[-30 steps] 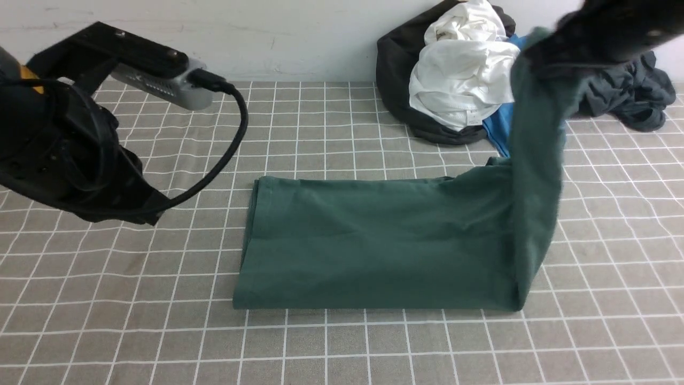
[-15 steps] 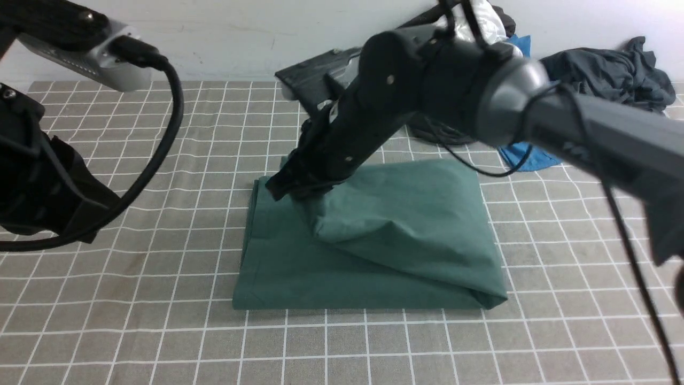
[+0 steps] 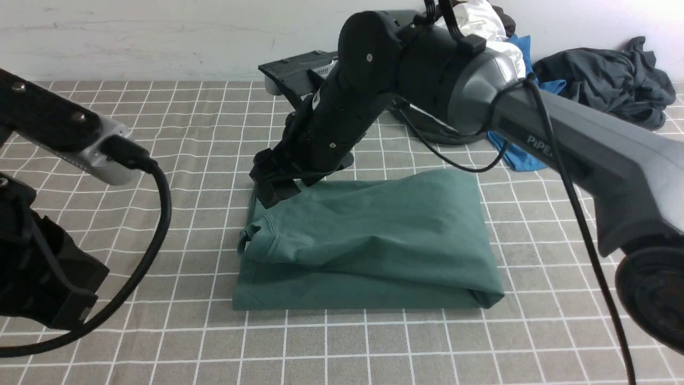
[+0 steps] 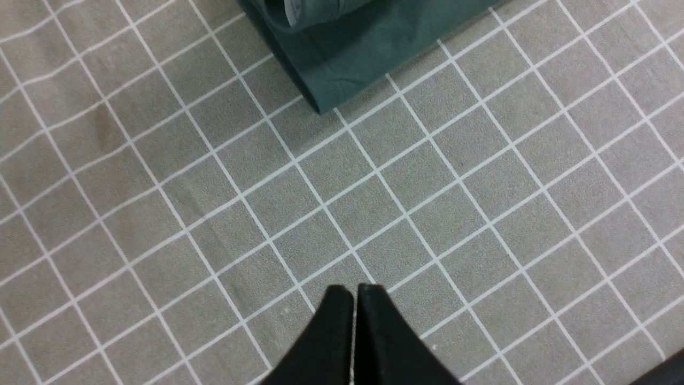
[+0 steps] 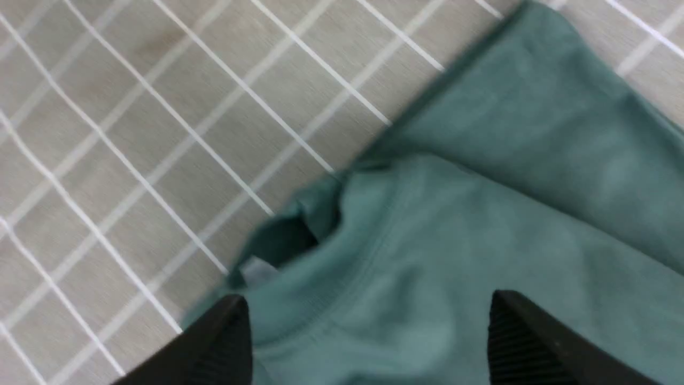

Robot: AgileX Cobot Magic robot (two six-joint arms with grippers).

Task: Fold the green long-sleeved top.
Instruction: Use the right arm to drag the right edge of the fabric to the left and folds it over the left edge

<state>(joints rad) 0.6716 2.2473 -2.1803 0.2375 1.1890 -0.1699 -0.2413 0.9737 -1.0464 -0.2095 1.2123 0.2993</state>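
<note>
Green top [image 3: 374, 235], right half just laid over its left, appears folded; right gripper [image 5: 368, 337] has released it, left gripper [image 4: 354, 321] clenched empty.

Soft, even light fills the front view, with no glare. A faint shadow sits close under the right arm [image 3: 406, 69], beside the green long-sleeved top [image 3: 374, 240]. The left wrist view is crisp. The right wrist view is blurred, and the lines of the checked cloth [image 5: 133, 107] are smeared.
</note>
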